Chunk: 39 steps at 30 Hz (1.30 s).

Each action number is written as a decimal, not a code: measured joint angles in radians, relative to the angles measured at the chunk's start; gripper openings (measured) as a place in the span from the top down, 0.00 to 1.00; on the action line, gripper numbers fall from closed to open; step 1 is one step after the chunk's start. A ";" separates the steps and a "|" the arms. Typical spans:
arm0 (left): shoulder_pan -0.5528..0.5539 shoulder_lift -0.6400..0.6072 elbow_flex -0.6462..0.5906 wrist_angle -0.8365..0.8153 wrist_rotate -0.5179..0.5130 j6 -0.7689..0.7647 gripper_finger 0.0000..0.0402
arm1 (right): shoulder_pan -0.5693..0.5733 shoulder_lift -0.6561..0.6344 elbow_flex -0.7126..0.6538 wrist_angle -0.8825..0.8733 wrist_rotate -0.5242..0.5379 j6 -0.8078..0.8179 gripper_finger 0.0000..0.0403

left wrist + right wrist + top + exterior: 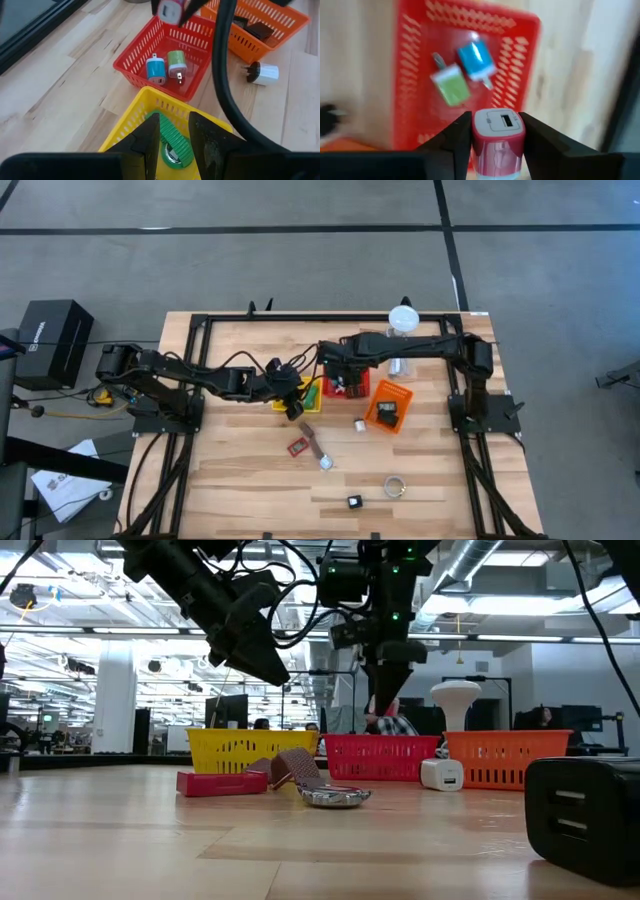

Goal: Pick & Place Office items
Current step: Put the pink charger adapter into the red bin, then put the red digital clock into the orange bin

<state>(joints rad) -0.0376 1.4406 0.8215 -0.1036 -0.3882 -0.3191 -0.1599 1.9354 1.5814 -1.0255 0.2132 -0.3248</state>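
Note:
My right gripper (497, 131) hangs over the red basket (358, 387) and is shut on a pink-and-white USB charger (498, 142). A blue charger (476, 60) and a green charger (451, 85) lie on that basket's floor. My left gripper (174, 145) is open above the yellow basket (145, 102), touching nothing; a green watch strap (175, 137) lies inside. On the table rest a white charger (358, 424), a red item (298, 447), a brown strap with a silver piece (318, 448), a ring (395, 485) and a black item (353, 502). My right gripper pinches the pink-and-white charger between its two fingers, one on each pink side (477, 137), with the white USB face (500, 121) turned toward the wrist camera. The fingers come from above, pointing down. The charger is lifted clear above the red basket.
The orange basket (388, 406) sits right of the red one and holds dark items. A white-topped object (403, 316) stands near the far edge. A black frame (200, 320) borders the table. Bare wood lies along the near left side (230, 480).

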 joint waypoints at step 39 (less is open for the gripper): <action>-0.002 0.000 0.000 -0.001 0.001 0.000 0.75 | 0.290 -0.098 -0.001 -0.313 -0.060 0.569 0.67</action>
<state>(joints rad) -0.0393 1.4406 0.8219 -0.1043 -0.3874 -0.3191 0.1298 1.8379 1.5806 -1.3380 0.1534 0.2446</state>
